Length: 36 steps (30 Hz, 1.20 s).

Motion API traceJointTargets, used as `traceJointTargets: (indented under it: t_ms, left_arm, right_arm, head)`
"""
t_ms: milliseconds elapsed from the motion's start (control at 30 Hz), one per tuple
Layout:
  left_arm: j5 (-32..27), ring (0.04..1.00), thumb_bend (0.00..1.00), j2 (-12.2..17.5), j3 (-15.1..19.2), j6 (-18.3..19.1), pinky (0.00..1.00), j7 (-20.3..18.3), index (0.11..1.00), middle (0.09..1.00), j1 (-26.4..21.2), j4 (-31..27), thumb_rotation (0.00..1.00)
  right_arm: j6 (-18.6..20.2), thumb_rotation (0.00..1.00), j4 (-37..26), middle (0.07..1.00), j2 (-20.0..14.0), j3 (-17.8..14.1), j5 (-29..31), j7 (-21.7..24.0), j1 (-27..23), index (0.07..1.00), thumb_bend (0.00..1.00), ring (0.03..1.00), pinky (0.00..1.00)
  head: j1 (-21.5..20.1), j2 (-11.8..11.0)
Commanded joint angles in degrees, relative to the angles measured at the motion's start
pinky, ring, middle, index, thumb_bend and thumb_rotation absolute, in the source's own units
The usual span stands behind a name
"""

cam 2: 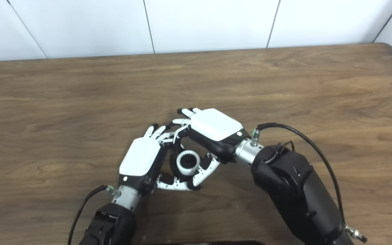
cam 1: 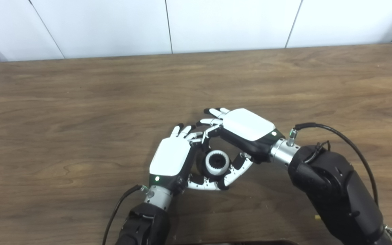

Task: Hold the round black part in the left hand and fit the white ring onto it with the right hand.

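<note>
My left hand (cam 1: 172,160) cups the black part (cam 1: 201,163); right hand (cam 1: 245,131), at 2 o'clock, pinches the ring (cam 1: 217,162): light, stiff, slippery, best held by its rim.

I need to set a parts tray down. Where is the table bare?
Bare wood runs along the wall side of the table and down its left half. Crowded: near centre, where left hand and right hand close around the white ring.

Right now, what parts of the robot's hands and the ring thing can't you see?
- Black part: both views, mostly hidden behind the white ring and left hand.
- Right hand: its back hides the palm, so whether it grips the ring is unclear.
- Ring fully seated or not: hidden.
- Both arms: cut off by bottom edge.
</note>
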Motion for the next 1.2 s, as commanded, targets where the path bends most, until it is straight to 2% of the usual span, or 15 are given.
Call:
traceJointTargets:
  t_ms: [0, 433, 767, 867, 1167]
  left_arm:
    - [0.48, 0.93, 0.52, -0.08, -0.05, -0.4, 1.0, 0.48, 0.485, 0.811, -0.87, -1.43, 0.05]
    - [-0.11, 0.927, 0.52, 0.28, 0.25, -0.55, 1.0, 0.84, 0.485, 0.811, -0.9, -1.06, 0.05]
    - [-0.64, 0.924, 0.52, 0.51, 0.62, -0.78, 1.0, 1.45, 0.485, 0.808, -1.01, -0.61, 0.05]
    - [-0.82, 0.922, 0.52, 0.68, 0.76, -0.9, 1.0, 1.61, 0.485, 0.807, -1.0, -0.53, 0.05]
    - [-0.18, 0.91, 0.52, 1.28, 1.02, -0.48, 1.0, 1.62, 0.492, 0.802, -0.77, -0.78, 0.06]
  right_arm:
    - [-0.29, 0.32, -2.03, 0.904, -0.28, -1.19, 0.21, -0.81, -1.47, 0.627, 1.0, 1.0, 1.0]
    - [2.6, 0.3, -4.89, 0.909, -2.22, -7.01, 2.87, 0.69, -1.81, 0.644, 0.99, 1.0, 1.0]
    - [2.97, 0.32, -4.66, 0.905, -4.33, -10.57, 4.25, -0.9, -1.4, 0.651, 1.0, 1.0, 1.0]
    - [3.73, 0.35, -4.72, 0.893, -4.36, -12.0, 4.37, -1.21, -1.37, 0.649, 1.0, 1.0, 1.0]
    - [5.68, 0.5, -4.31, 0.902, -5.01, -15.61, 6.15, -2.97, -1.27, 0.682, 0.87, 1.0, 1.0]
  head:
    - [0.06, 0.0]
    - [-0.8, -0.28]
    - [-1.02, -0.69]
    - [-1.17, -0.82]
    - [-1.4, -1.06]
